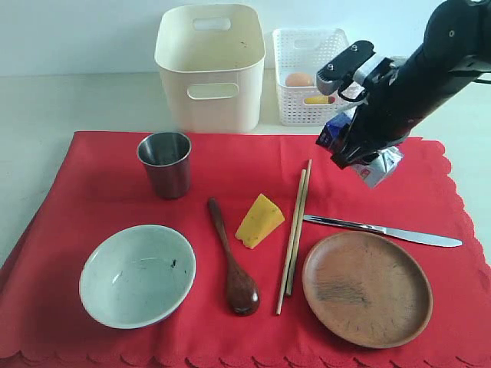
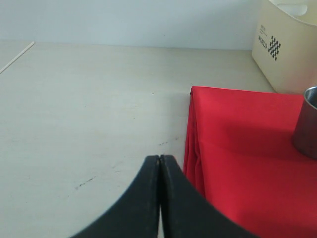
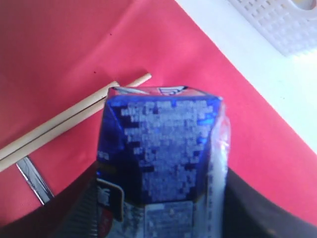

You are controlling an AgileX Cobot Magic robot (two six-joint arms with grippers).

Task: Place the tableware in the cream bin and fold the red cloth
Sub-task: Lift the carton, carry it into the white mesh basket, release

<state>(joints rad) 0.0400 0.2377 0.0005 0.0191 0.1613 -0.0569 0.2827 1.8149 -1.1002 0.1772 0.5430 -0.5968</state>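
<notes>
The red cloth (image 1: 100,207) lies spread on the table. On it are a steel cup (image 1: 165,163), a pale bowl (image 1: 137,275), a dark wooden spoon (image 1: 230,261), chopsticks (image 1: 295,230), a table knife (image 1: 383,230) and a brown wooden plate (image 1: 367,288). The cream bin (image 1: 211,65) stands behind the cloth. Above the cloth's far right part, my right gripper (image 1: 357,149) is shut on a blue milk carton (image 3: 163,148). My left gripper (image 2: 160,158) is shut and holds nothing, over bare table beside the cloth's edge (image 2: 198,163); the exterior view does not show it.
A yellow cheese wedge (image 1: 259,221) lies between spoon and chopsticks. A white lattice basket (image 1: 307,77) to the right of the cream bin holds an egg (image 1: 299,79) and a yellow item (image 1: 318,100). The cup (image 2: 307,124) and bin (image 2: 287,49) show in the left wrist view.
</notes>
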